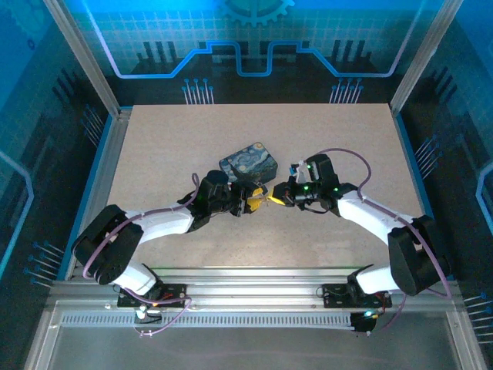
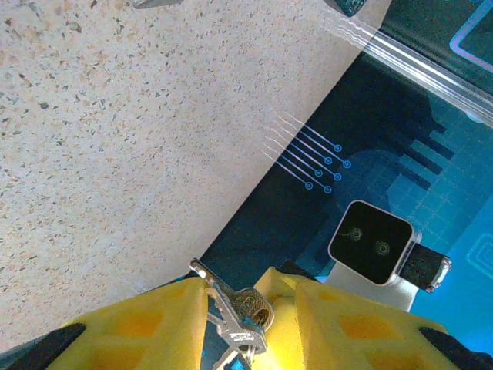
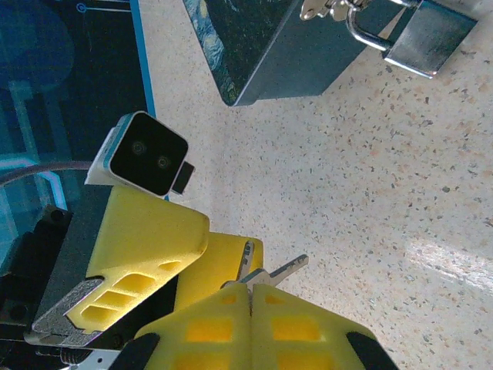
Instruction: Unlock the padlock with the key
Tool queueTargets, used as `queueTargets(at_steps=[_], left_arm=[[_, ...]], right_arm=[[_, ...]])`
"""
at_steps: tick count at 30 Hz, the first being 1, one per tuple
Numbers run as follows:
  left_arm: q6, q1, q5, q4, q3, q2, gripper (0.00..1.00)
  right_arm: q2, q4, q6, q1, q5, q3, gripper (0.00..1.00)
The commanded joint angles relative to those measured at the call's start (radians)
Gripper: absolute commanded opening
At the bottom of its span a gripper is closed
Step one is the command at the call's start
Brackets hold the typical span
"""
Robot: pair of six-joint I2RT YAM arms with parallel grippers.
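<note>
Yellow right gripper pinches the key (image 2: 231, 324); I see the left gripper part open around it, padlock (image 3: 422, 35) hanging on the tin (image 3: 262, 62).

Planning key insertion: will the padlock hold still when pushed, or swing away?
Likely swings: the padlock is hooked by its shackle onto the tin, so a push should pivot it. Its metal body looks stiff, smooth and heavy for its size; the key may skate off. The tin looks light and might slide on the table.

A speckled beige table (image 1: 254, 131) sits inside blue circuit-patterned walls (image 1: 308, 31) with aluminium frame posts (image 1: 81, 54).
</note>
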Motion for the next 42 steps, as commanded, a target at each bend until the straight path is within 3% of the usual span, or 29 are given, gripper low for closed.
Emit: queueTargets(at_steps=[1,42], left_arm=[[0.022,0.005,0.003,-0.006,-0.007,-0.005,0.36],[0.053,0.02,-0.008,-0.041,-0.02,-0.03,0.31]], right_arm=[[0.003,0.023,0.004,0.015,-0.015,0.025,0.0],[0.012,0.095,0.057,0.033,-0.039,0.029,0.0]])
